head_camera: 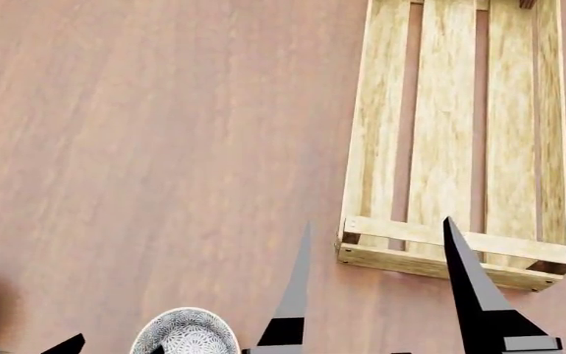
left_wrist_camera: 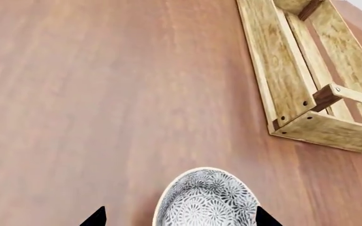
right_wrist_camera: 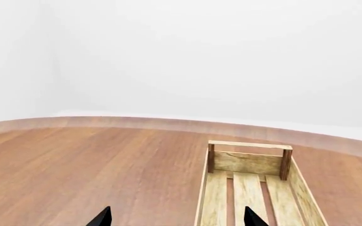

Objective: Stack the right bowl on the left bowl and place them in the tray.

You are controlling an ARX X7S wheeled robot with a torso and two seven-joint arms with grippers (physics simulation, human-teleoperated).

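Nearby, tray [head_camera: 457, 263] edge, right bowl [head_camera: 186, 332] apart, both grippers spread, empty.

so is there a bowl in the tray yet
No, in the head view the tray holds only bare slats, and the patterned bowl sits on the table beside it.

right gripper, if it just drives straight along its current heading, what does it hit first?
Probably the tray. The right gripper is open, its fingers pointing at the tray's near end in the head view; the right wrist view looks along the slatted floor. Height is unclear, so it might clear the near rail and meet the floor planks or far wall instead.
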